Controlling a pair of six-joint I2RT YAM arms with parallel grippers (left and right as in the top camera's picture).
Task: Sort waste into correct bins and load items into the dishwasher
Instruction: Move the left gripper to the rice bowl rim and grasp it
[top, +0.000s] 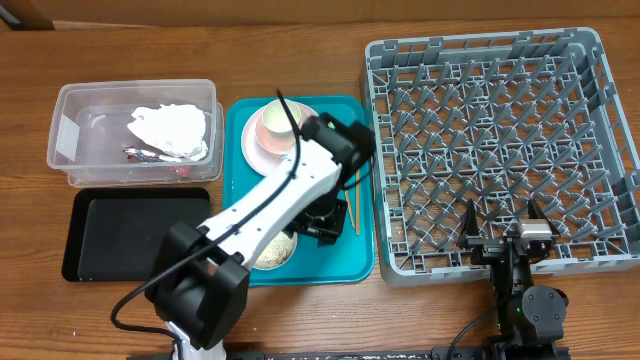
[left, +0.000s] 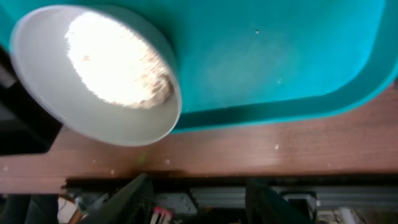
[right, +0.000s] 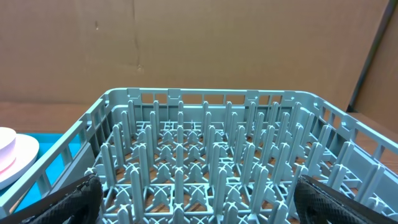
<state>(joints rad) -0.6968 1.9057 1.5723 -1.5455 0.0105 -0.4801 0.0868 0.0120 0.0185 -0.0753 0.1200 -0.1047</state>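
Wooden bench (top: 300, 30) is carrying a teal tray (top: 345, 260); at its near edge a whitish round bowl (left: 93, 68) is holding loose white rice (left: 118, 62). Left claw (left: 202, 199) is hovering beside the bowl, half-spread and empty. Right claw (top: 500, 222) is gaping wide at the grey rack (top: 600, 60).

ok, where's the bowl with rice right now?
Overhead view: the rice bowl sits at the near-left corner of the teal tray, partly under the left arm, right of the black tray.
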